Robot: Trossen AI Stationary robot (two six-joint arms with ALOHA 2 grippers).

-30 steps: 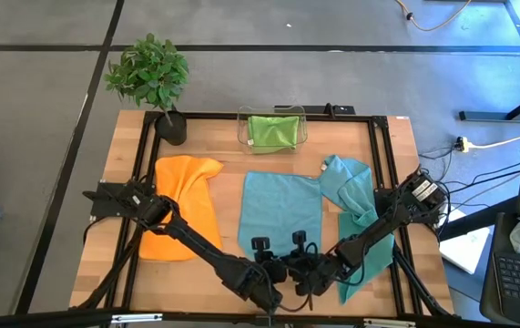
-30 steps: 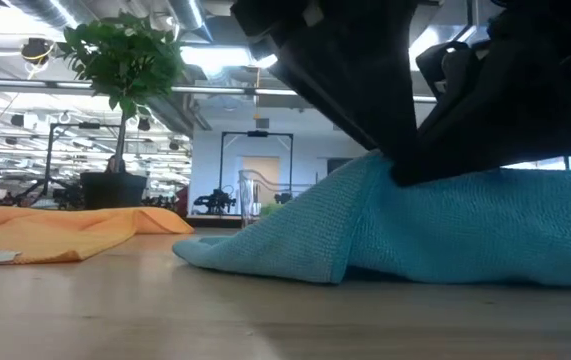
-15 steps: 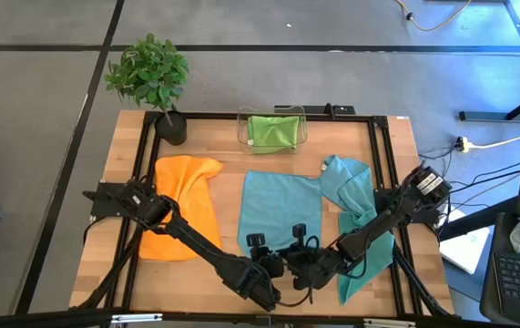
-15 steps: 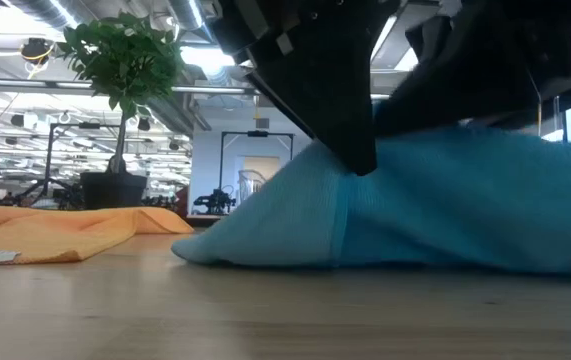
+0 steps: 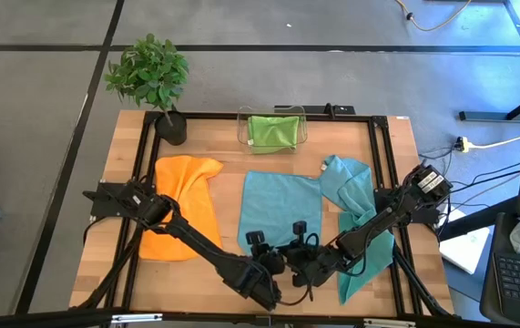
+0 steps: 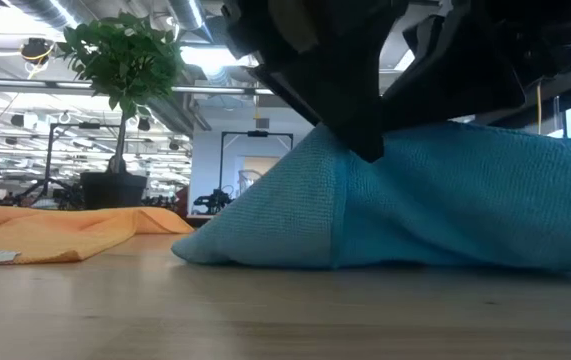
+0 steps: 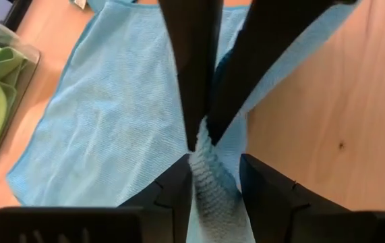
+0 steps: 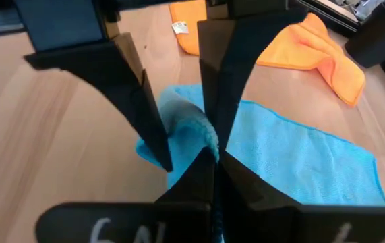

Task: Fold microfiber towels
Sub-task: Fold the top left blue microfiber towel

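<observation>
Wood table [image 5: 223, 155], black frame rim. On it: orange towel [image 5: 182, 205] left, teal towel [image 5: 273, 210] centre, second teal towel [image 5: 355, 196] right, plant pot [image 5: 171, 128] back-left, clear bin [image 5: 273, 132] back-centre.

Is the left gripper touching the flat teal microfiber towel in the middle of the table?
Touching. The left wrist view shows the left gripper with a bunched fold of the teal microfiber towel between its part-open fingers.
</observation>
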